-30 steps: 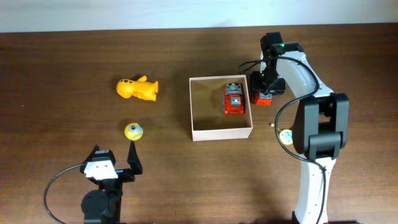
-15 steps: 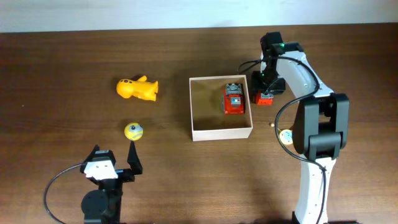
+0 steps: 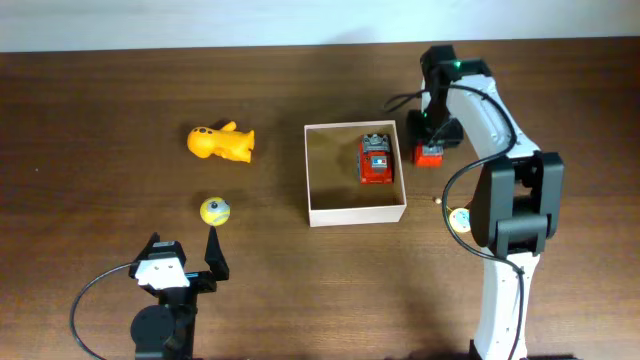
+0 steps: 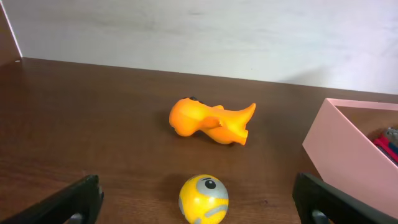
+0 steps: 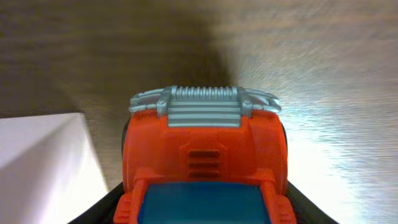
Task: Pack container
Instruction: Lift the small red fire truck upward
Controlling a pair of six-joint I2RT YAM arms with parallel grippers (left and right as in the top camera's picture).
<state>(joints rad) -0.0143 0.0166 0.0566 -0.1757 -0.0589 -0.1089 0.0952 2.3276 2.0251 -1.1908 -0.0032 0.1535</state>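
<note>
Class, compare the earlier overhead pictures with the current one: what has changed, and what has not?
The right claw, gripping the loose red car beside the container, rose slightly. The packed red car, orange toy, yellow ball and open left claw stayed put.

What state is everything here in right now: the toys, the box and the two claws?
container: open top, one truck inside.
inner truck: upright, at the container's right side.
outer truck: outside the container, to its right, gripped.
orange toy: lying down, untouched.
ball: loose, untouched.
left gripper: open, empty.
right gripper: shut on the outer truck.
</note>
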